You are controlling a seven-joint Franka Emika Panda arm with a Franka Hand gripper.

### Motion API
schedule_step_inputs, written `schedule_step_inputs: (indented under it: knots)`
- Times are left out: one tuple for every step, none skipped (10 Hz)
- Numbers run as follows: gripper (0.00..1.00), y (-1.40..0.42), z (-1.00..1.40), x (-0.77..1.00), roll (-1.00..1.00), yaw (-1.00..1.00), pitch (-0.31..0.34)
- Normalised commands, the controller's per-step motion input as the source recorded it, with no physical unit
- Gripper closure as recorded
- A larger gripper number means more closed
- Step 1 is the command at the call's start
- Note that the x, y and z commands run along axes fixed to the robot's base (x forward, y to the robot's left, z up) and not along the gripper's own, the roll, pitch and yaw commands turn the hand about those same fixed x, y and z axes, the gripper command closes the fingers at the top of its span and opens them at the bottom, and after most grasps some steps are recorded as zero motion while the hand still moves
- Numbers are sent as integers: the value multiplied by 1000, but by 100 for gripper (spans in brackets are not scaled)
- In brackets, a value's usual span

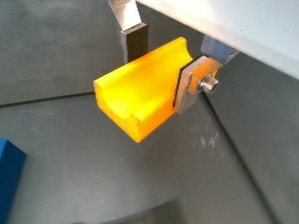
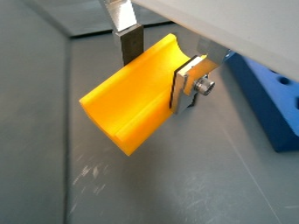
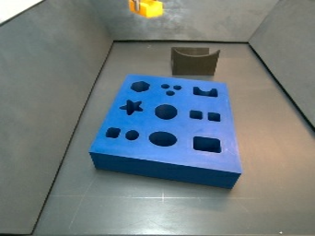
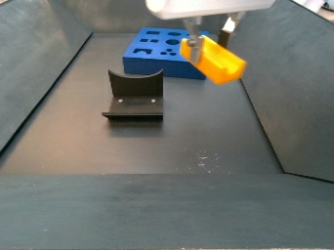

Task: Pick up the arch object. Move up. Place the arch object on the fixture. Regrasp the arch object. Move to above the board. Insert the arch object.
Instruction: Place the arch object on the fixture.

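The arch object point(image 1: 140, 92) is a bright yellow-orange block with a concave notch, held between my gripper's fingers in both wrist views point(image 2: 131, 98). My gripper point(image 1: 163, 63) is shut on it, well above the floor. In a side view the arch object point(image 4: 216, 61) hangs high at the right, off to the side of the fixture point(image 4: 135, 96). The fixture point(image 3: 193, 61) is a dark block with a U-shaped top, standing beyond the board. The board point(image 3: 169, 123) is a blue slab with several shaped cutouts; its edge shows in a wrist view point(image 2: 271, 103).
Grey walls enclose the dark floor point(image 4: 170, 146) on all sides. A corner of the board point(image 1: 10, 175) shows in a wrist view. The arch object shows only at the frame's upper edge in a side view point(image 3: 146, 7).
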Motion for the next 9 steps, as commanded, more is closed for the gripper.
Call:
schedule_step_inputs:
  knots:
    - [100,-415,-209,1000,-125,-1000,-99]
    - [100,-334,-182,1000,-148,-1000,-99]
    - [100,-279,-164,1000,-169,-1000,-96]
    - [100,-229,-148,1000,-193,-1000,-96]
    - [100,-169,-128,1000,-227,-1000,-100]
    - [100,-136,-119,1000,-237,-919,-103]
    - [100,-98,-112,1000,-207,-670,-91]
    - [100,-70,-99,1000,-161,-396,-76]
    - [100,-50,-94,1000,-134,-260,-62]
